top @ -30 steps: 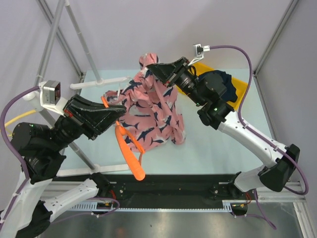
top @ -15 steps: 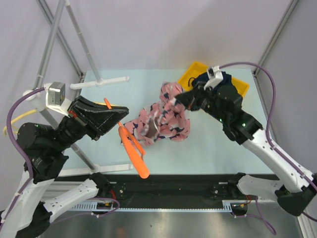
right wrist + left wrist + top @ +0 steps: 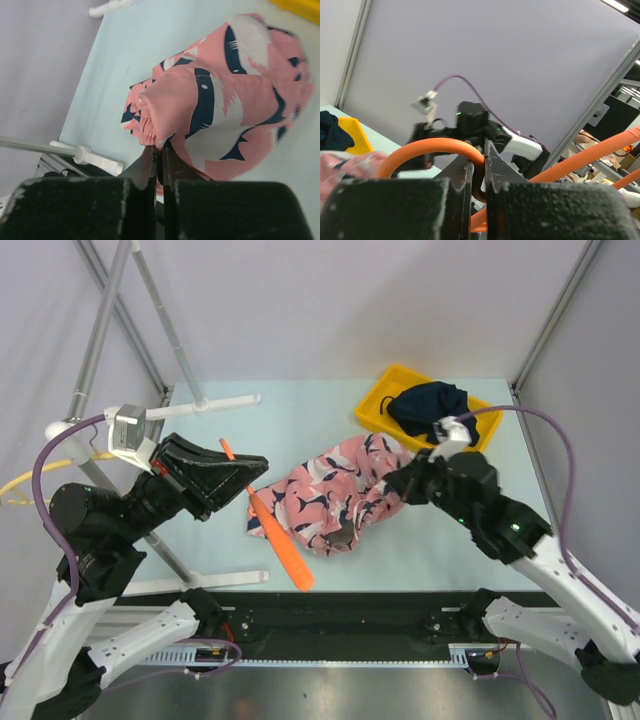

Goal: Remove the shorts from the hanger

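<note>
The pink shark-print shorts lie bunched on the table, off the hanger. My right gripper is shut on their right edge; the right wrist view shows its jaws pinching a gathered fold of the pink fabric. The orange hanger slants down beside the shorts' left edge. My left gripper is shut on its hook, seen in the left wrist view round the orange curve. The navy shorts lie in the yellow bin.
A white rack foot lies at the back left, and another at the front left. Grey rack poles rise over the left side. The yellow bin stands at the back right.
My right gripper has pulled the pink shorts off the hanger, rightward and down onto the table. The hanger, still in my left gripper, now hangs bare and lower.
</note>
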You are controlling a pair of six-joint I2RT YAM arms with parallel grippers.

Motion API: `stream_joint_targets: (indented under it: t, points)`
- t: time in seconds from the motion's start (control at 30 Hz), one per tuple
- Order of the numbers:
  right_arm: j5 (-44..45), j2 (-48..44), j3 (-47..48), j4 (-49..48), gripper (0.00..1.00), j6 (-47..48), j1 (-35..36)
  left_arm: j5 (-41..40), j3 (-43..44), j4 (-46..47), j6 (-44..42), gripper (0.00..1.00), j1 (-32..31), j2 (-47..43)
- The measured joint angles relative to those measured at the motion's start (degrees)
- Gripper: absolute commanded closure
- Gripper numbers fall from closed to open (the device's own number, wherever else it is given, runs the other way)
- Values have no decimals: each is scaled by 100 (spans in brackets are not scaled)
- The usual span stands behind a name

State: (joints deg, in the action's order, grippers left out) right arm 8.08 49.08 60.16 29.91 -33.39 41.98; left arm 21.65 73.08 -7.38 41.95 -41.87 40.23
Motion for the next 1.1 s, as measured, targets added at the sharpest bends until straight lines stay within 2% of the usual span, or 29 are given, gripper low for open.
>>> stream_joint_targets:
  t: [0.17, 0.4, 0.47, 0.5, 0.53, 0.63, 0.77, 0.8, 0.87, 0.9, 0.97, 1.0, 1.1]
  points:
    - [-245, 1460, -35, -935, 100, 37, 568, -24, 0, -15, -2, 99, 0, -13]
    - [-1027, 3272, -52, -2411, 100, -315, 1307, -57, 0, -98, -9, 99, 0, -57]
    - [-1322, 3722, -4, -2769, 96, -428, 1379, -57, 0, -98, -4, 100, 0, -52]
    - [-1425, 3921, 50, -2868, 92, -463, 1384, -55, 0, -96, 0, 100, 0, -48]
    - [-1591, 4221, 149, -2981, 81, -514, 1373, -50, -2, -94, 2, 100, 0, -44]
    - [-1954, 4811, 295, -3128, 61, -566, 1331, -48, -2, -94, 2, 100, 0, -22]
    - [-2116, 4968, 315, -2905, 44, -555, 1287, -52, -2, -111, 0, 100, 0, -11]
    - [-2103, 4922, 334, -2785, 37, -522, 1285, -52, -2, -118, -2, 100, 0, -13]
    - [-2050, 4776, 356, -2549, 31, -479, 1285, -52, -2, -127, -2, 100, 0, -15]
    - [-2011, 4638, 363, -2380, 24, -417, 1287, -52, -2, -140, -4, 100, 0, -15]
    - [-1908, 4227, 365, -1989, 14, -291, 1300, -52, -2, -173, -4, 100, 0, -15]
    - [-1853, 4013, 365, -1840, 3, -267, 1305, -52, -2, -184, -7, 100, 0, -15]
    - [-1508, 3163, 424, -1228, 0, -103, 1303, -48, -2, -181, -4, 99, 0, -13]
